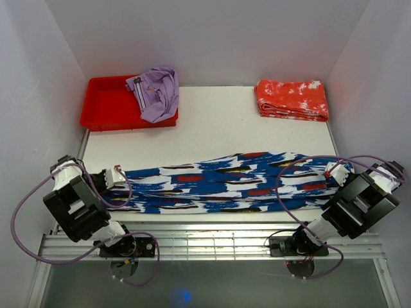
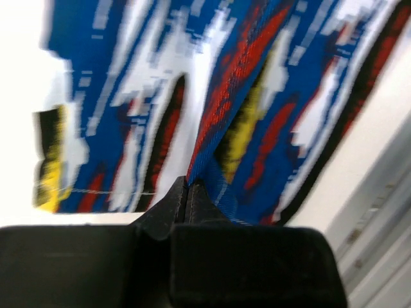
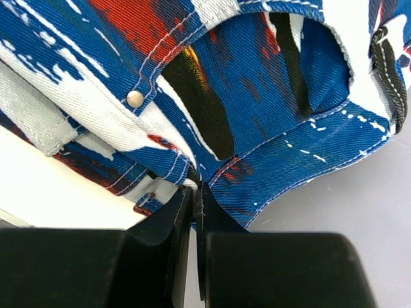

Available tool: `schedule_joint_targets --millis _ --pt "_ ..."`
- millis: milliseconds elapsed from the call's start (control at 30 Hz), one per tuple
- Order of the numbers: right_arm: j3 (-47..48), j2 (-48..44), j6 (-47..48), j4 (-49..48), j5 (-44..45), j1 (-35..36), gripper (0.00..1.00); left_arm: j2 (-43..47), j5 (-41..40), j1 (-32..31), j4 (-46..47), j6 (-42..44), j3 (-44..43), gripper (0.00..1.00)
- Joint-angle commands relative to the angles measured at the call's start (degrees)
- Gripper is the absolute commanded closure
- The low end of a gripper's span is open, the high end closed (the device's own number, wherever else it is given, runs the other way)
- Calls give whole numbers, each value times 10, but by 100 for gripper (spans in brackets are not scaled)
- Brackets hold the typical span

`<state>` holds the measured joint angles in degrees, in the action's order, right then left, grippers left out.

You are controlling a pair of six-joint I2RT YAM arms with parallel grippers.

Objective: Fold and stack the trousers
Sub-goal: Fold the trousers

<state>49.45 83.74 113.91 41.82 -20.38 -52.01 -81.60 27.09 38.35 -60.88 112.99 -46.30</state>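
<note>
Overhead, the trousers [image 1: 231, 183] lie stretched along the near side of the table [image 1: 218, 122]. Left wrist — the left gripper [image 2: 187, 186] pinches a raised fold near the hem. Right wrist — the right gripper [image 3: 196, 186] pinches the waistband edge. Thin, limp, probably light; best held at the ends.

Bright, even light leaves soft shadows; the left wrist view shows the trousers [image 2: 225, 96] blurred, its left edge overexposed.
</note>
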Motion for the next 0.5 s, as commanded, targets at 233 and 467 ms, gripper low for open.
schedule_joint_targets --millis 233,467 --pt "101 26 -38 27 -24 5 92 -40 94 0 -48 -24 -182 100" --pt "174 39 -48 64 -48 -16 92 6 104 16 -80 21 -192 100"
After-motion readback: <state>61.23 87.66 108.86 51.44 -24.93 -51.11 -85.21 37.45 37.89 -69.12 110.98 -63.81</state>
